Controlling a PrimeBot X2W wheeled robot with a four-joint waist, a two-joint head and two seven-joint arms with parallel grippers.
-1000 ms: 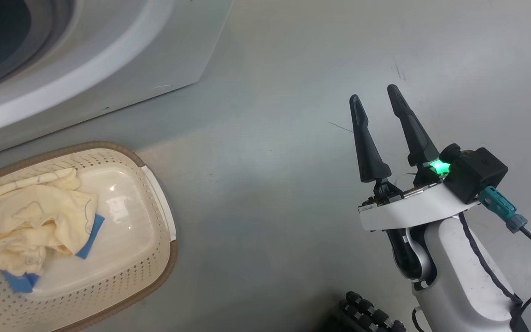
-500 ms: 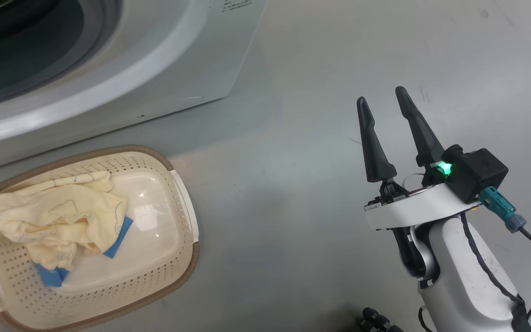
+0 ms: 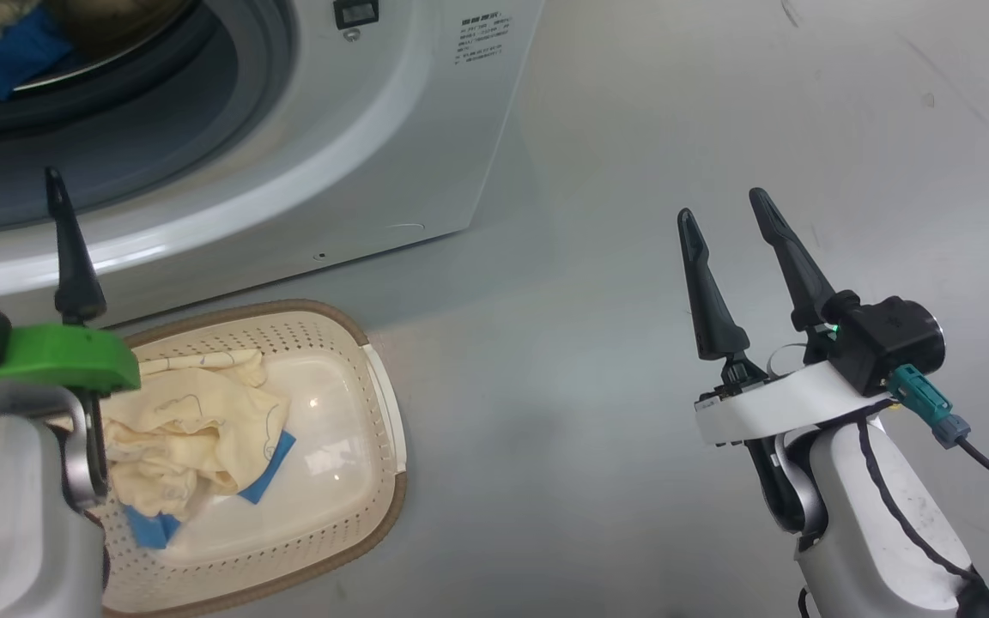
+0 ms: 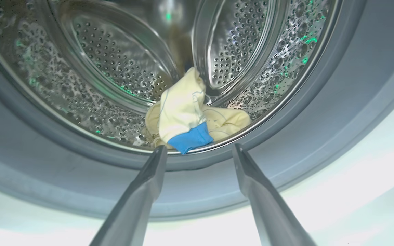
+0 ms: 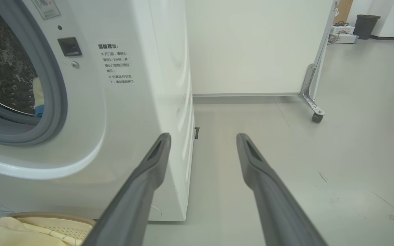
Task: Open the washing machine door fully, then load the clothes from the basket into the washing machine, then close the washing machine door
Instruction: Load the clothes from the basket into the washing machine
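Note:
The white washing machine (image 3: 426, 129) stands with its mouth uncovered; the washing machine door is out of view. A pale-yellow garment with a blue piece (image 4: 186, 112) lies in the steel drum (image 4: 115, 68). My left gripper (image 4: 198, 147) is open and empty just outside the grey gasket (image 4: 320, 102); in the head view the left gripper (image 3: 3, 176) is at the lower left, over the basket's near end. More yellow and blue clothes (image 3: 194, 429) lie in the cream basket (image 3: 391, 515) on the floor. My right gripper (image 3: 720, 204) hangs open and empty over bare floor to the right.
In the right wrist view the washer's front corner (image 5: 183, 136) is just left of my right gripper (image 5: 202, 136). A white partition on casters (image 5: 315, 114) and a dark bin (image 5: 364, 25) stand farther back. Grey floor spreads to the right.
The head camera has swung, so the washer and basket sit further right and lower. My left gripper has come into the head view at the lower left. The right gripper has barely moved.

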